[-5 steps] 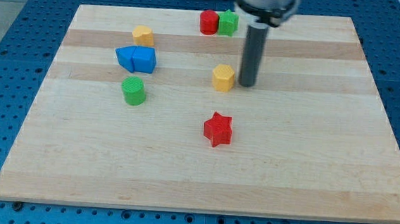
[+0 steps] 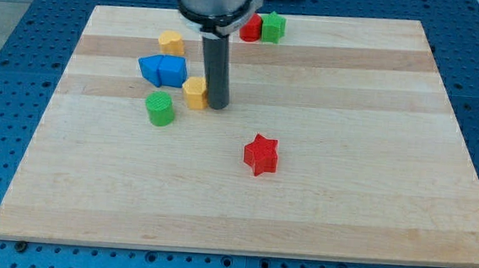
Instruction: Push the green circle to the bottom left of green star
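The green circle (image 2: 159,109) is a short green cylinder left of the board's middle. The green star (image 2: 272,26) sits at the view's top, touching a red block (image 2: 249,27) on its left. My tip (image 2: 216,106) rests on the board, pressed against the right side of a yellow block (image 2: 195,92). The tip is to the right of the green circle, with the yellow block between them, just up and right of the circle.
Two blue blocks (image 2: 163,69) sit together above the green circle. Another yellow block (image 2: 171,42) lies above them. A red star (image 2: 261,155) is below and right of my tip. The wooden board (image 2: 370,202) lies on a blue perforated table.
My tip has moved to the view's left, pushing the yellow block leftward until it sits near the green circle. The other blocks have not moved.
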Robot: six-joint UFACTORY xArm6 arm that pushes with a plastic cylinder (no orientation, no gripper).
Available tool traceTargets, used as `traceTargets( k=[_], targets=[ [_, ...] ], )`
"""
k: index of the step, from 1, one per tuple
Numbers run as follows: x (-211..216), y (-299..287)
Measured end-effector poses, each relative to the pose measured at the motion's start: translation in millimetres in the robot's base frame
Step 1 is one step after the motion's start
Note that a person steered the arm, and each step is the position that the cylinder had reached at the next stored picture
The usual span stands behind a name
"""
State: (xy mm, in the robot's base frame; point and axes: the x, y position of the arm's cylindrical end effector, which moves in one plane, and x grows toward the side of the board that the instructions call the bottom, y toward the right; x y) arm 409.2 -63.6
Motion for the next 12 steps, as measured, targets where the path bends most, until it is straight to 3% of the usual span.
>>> traceTargets(
  k=[2,3,5,6,8,10,12],
  targets=[
    [-16.2,-43.5],
    [-11.5,-22.1],
    [66.1,-41.9],
    [71.2,-92.9],
    [29.6,-91.6],
    [1.3,-24.4],
    [-49.6,-3.3]
  ],
)
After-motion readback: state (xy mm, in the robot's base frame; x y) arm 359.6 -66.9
